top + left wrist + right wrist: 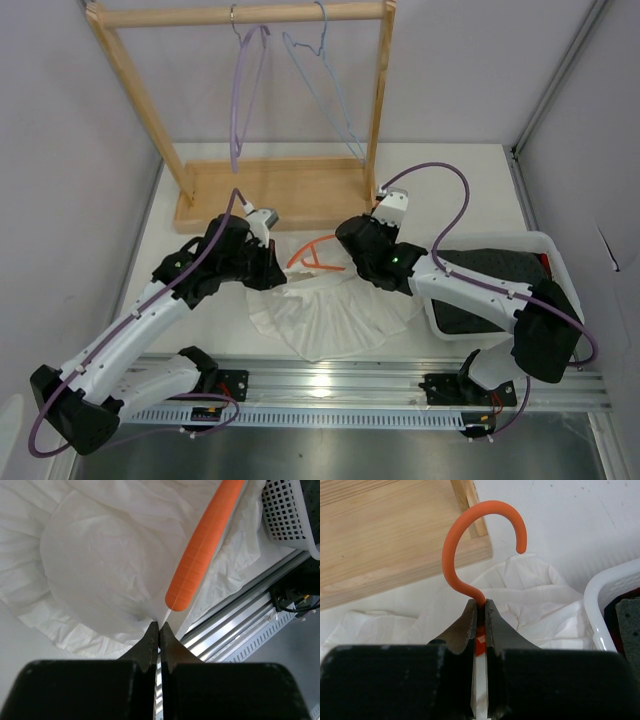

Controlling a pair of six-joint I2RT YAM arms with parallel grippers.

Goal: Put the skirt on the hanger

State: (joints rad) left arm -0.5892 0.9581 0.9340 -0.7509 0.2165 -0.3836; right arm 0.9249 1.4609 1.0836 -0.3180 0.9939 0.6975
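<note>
Skirt [100,555] first: the left gripper [159,625] has its fingers pressed right together. A little peak of white fabric runs up into the tips, so it looks like it's pinching the skirt. Just past those tips, up and a bit right, is the blunt end of one arm of the orange hanger [200,555], lying on top of the cloth. The rest of the skirt spreads away from the fingers, crumpled, on the table [460,190]. Further right of the fingers there's the corner of a white basket [285,510]. An aluminium rail [235,620] runs just beyond the skirt's edge on that side.

Right gripper [480,602] is clamped shut too, on the hanger's neck right under the hook. The hook curls up out of the fingertips, with its free tip ending on the right. Skirt fabric sits bunched behind the fingers and on both sides. The wooden rack [385,540] base is further out to the upper left. The basket rim is off to the right, with a dark cloth [490,265] in it.

From above, both grippers are close together at the skirt's far edge, with the hanger between them. Way beyond, a purple hanger [240,100] and a light blue wire hanger [330,90] hang on the rack's bar.
</note>
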